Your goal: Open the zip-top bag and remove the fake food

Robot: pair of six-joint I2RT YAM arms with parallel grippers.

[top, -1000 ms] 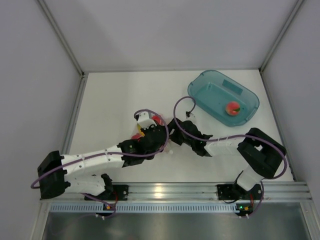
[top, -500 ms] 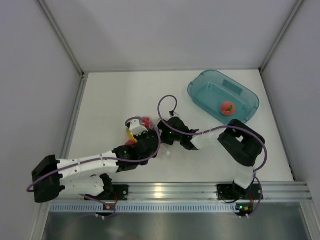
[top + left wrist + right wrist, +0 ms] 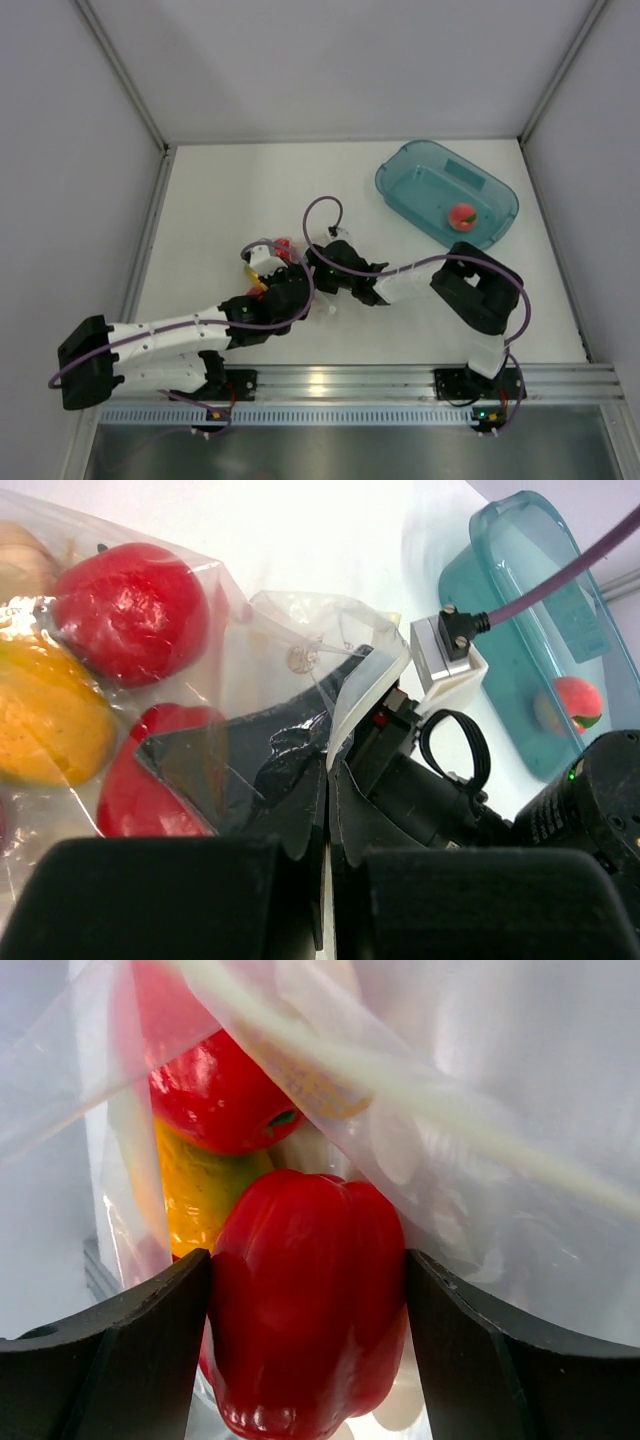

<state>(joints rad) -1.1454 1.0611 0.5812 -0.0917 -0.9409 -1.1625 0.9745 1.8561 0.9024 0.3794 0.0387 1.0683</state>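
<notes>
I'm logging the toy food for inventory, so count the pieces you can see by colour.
Red: 3, the red round fruit, the red pepper and another red piece, in the zip-top bag
Yellow: 1, the yellow piece, in the bag
Pale tan: 1, the pale tan piece at the picture's edge, in the bag
Pinkish: 1, the peach in the teal tub
Total: 6

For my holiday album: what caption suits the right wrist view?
Right gripper clasps a red pepper inside the clear zip-top bag.

I see a clear bag [image 3: 480, 1110] with white dots. Inside are a shiny red pepper [image 3: 305, 1300], a yellow fruit [image 3: 195, 1195] and a red fruit [image 3: 215, 1090]. The tub [image 3: 415, 190] is teal.
</notes>
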